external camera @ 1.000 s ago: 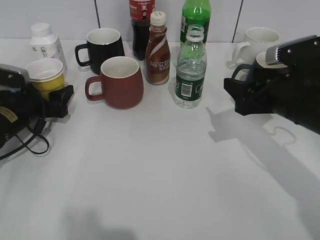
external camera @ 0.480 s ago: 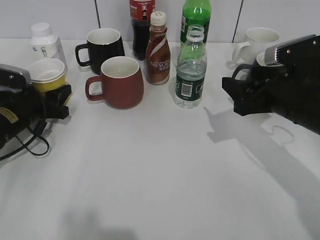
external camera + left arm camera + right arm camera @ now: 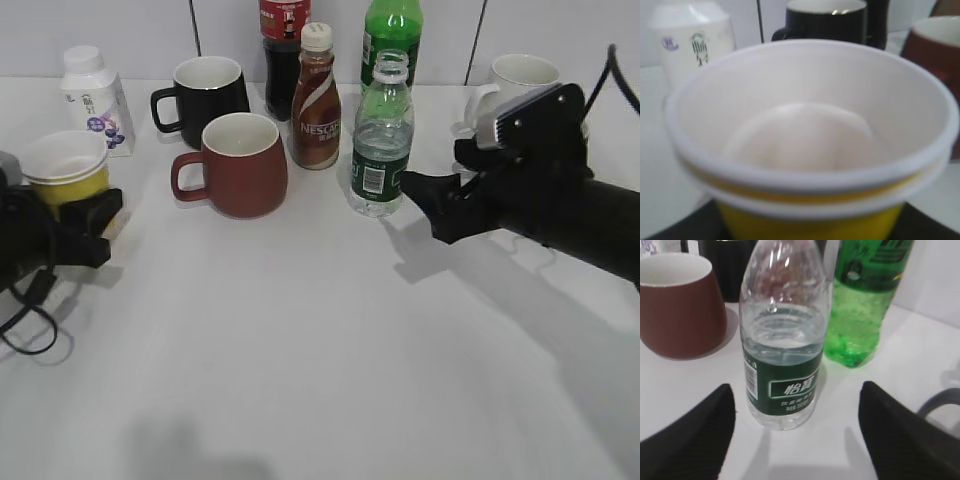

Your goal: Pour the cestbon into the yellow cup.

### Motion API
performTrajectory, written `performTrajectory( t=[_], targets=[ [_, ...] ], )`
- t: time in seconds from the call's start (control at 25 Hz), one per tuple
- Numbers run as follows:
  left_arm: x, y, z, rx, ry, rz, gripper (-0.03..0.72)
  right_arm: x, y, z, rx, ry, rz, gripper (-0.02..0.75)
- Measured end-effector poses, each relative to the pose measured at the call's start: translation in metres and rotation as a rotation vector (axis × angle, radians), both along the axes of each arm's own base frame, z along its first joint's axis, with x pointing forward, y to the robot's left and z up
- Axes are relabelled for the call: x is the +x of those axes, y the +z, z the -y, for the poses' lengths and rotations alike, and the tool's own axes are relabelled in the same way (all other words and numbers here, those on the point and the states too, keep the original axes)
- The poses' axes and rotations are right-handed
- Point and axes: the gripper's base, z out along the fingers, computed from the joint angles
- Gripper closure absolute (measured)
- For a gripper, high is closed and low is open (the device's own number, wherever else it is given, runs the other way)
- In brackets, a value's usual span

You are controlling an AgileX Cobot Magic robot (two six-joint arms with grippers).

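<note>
Step in hand, as judged: the reach for the water bottle [image 3: 781,335], with the yellow cup [image 3: 66,170] already held at the table's left edge. The left gripper [image 3: 95,222] was closed on the yellow cup; the left wrist view showed the cup filling the frame, upright, its white inside apparently empty. The water bottle stood upright and uncapped near the middle of the table, just in front of the green soda bottle [image 3: 865,295] and to the right of the brown coffee bottle [image 3: 316,100] and the red mug [image 3: 240,165]. The right gripper [image 3: 795,435] sat low, just to the right of the water bottle, fingers spread wide, one fingertip showing either side of the bottle in the right wrist view, neither touching. The next move probably called for advancing until the fingers bracketed the label band, closing, then lifting clear of the neighbours. The right arm reached in from the right, roughly level with the table.
</note>
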Motion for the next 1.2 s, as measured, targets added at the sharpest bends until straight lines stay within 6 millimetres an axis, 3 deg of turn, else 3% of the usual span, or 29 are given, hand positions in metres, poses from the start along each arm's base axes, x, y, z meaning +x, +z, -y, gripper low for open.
performTrajectory(
  t=[0.36, 0.88, 1.2],
  targets=[
    [-0.029, 0.023, 0.010, -0.035, -0.151, 0.025, 0.306, 0.029, -0.018, -0.017, 0.037, 0.064, -0.046, 0.098],
    [-0.041, 0.021, 0.025, -0.047, -0.352, -0.014, 0.309, 0.065, -0.043, -0.034, 0.063, 0.124, -0.060, 0.098],
    [-0.044, 0.020, 0.028, -0.050, -0.403, -0.027, 0.309, 0.081, -0.045, -0.041, 0.102, 0.141, -0.025, 0.125]
  ],
)
